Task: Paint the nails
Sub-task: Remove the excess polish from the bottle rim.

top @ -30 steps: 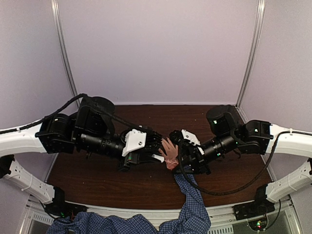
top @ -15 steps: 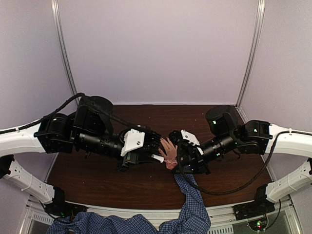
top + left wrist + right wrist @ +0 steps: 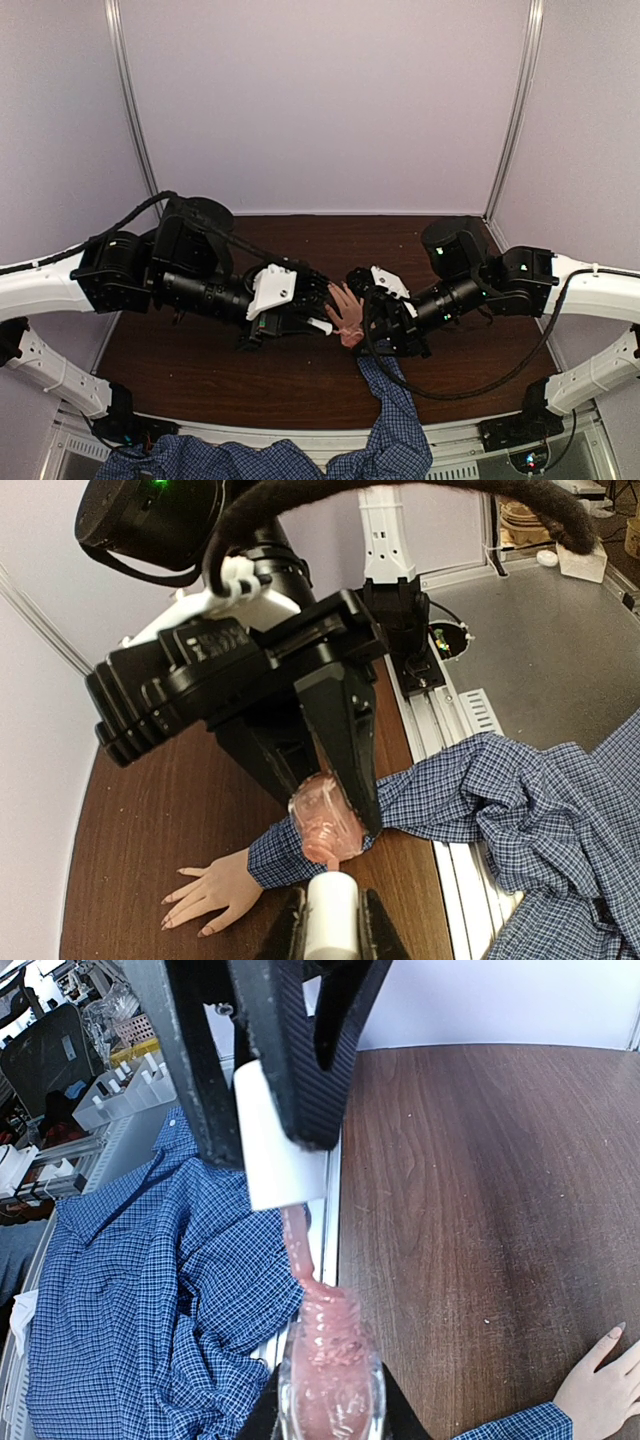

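**Brush loading over the bottle, nails not yet touched**

The left gripper (image 3: 331,932) is clenched on the white cap (image 3: 272,1150). Its brush (image 3: 297,1245), thick with pink polish, sits at the neck of the nail-polish bottle (image 3: 325,825), which the right gripper (image 3: 330,1410) grasps firmly.

In the top view the arms meet from 9 and 3 o'clock above the human hand (image 3: 347,314). It lies flat on the wooden table (image 3: 200,360), sleeve trailing to 6 o'clock. In the left wrist view the nails (image 3: 167,923) lie at 7 o'clock of the bottle, well apart from the brush.

This looks like the dipping step. Next, the brush must come clear of the neck and descend lightly onto one nail without dripping.
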Controlling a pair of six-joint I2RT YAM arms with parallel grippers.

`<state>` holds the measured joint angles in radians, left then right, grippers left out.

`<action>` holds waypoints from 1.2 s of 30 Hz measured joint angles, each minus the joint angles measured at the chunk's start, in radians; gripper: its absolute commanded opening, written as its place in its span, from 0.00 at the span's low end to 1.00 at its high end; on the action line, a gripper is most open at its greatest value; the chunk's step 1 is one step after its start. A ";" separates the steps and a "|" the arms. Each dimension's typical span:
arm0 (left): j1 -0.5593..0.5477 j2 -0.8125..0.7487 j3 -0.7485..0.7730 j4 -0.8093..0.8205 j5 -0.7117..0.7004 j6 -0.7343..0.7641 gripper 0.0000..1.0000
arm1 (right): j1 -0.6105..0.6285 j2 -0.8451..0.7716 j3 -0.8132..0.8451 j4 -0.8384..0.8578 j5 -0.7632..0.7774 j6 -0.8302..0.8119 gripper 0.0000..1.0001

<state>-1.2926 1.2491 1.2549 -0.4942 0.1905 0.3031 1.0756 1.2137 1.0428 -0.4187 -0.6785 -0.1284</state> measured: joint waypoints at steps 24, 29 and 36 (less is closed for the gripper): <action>0.024 -0.019 0.000 -0.009 -0.012 -0.007 0.00 | 0.000 0.000 0.000 0.000 0.000 0.000 0.00; 0.028 -0.027 -0.001 -0.010 -0.013 -0.007 0.00 | 0.000 0.000 0.000 0.000 0.000 -0.001 0.00; 0.035 -0.047 -0.013 -0.010 -0.015 -0.008 0.00 | 0.000 0.000 0.000 0.000 0.003 0.000 0.00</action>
<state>-1.2575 1.2018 1.2419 -0.5045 0.1757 0.2951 1.0756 1.2137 1.0424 -0.4191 -0.6758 -0.1287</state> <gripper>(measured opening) 0.150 0.212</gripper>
